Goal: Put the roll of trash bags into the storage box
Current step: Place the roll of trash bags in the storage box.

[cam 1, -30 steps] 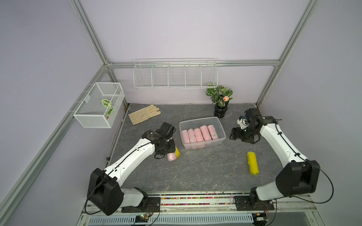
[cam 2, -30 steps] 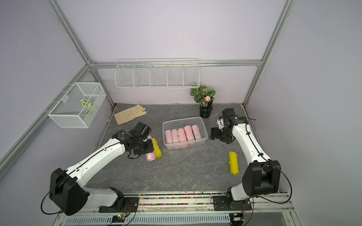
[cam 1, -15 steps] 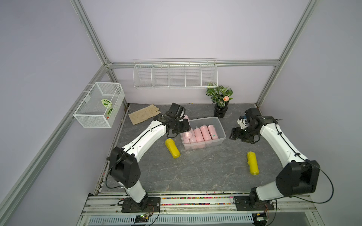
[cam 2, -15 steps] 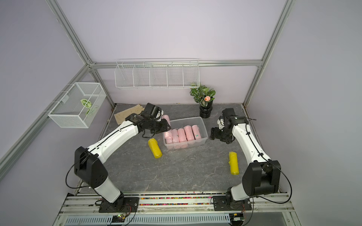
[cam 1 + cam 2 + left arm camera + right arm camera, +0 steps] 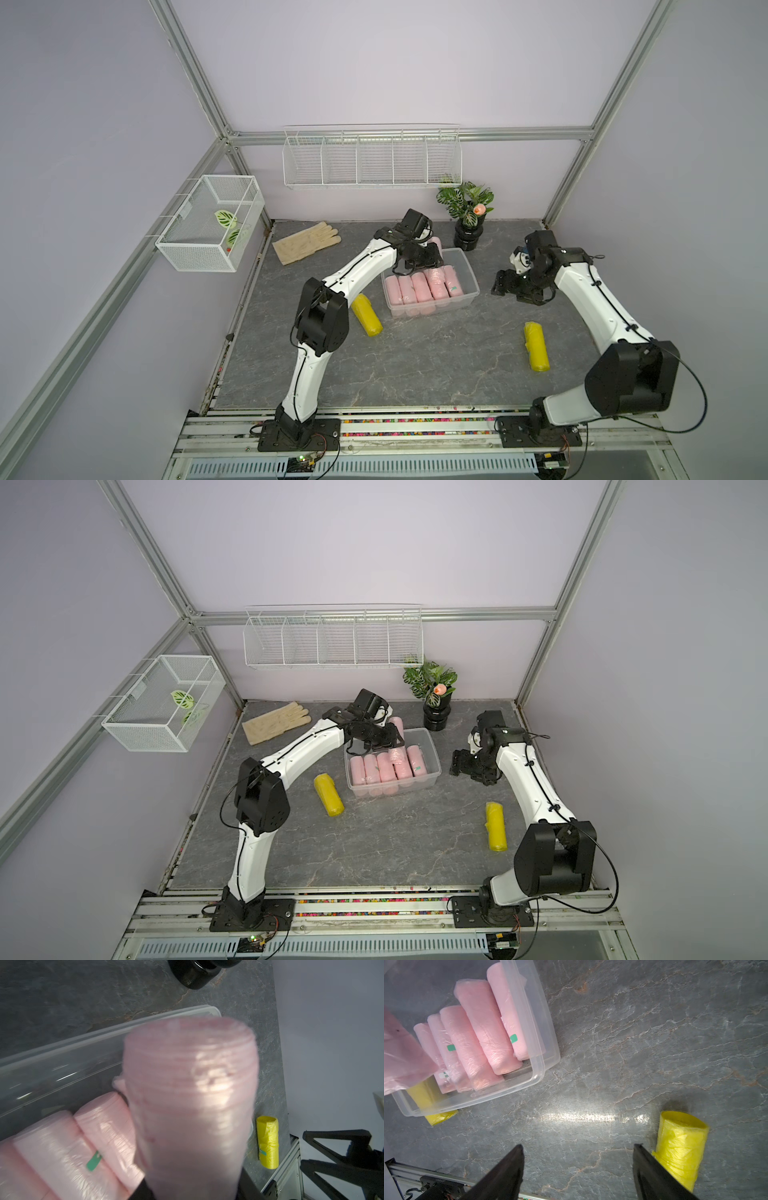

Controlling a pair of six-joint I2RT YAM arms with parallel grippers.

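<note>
Pink plastic fills the left wrist view, where the roll of trash bags [image 5: 191,1095] looms blurred and close, pinched between the dark fingers [image 5: 251,1188] of the left gripper [image 5: 384,739]; only this view shows the grip itself. Both top views add what it cannot: the roll hangs tilted over the back middle part of the storage box [image 5: 470,272], above the row of pink rolls [image 5: 415,289] lying side by side on its floor, though whether it touches them cannot be told. The right wrist view alone shows the right gripper [image 5: 578,1147] with its fingers spread wide, hovering over the grey tabletop [image 5: 654,1043]. A yellow roll [image 5: 679,1147] lies just beside one finger, and a second yellow roll [image 5: 441,1115] shows partly through the clear box wall. Half a second ago the left gripper carried the roll over the box's left end; a second ago it was low beside the second yellow roll. The right arm has not moved. On the left wall a mesh basket [image 5: 208,226] holds green leaves [image 5: 225,218]. A wire rack [image 5: 372,162] hangs on the back wall, with a glove [image 5: 307,247] and a potted plant [image 5: 467,220] on the table below.
</note>
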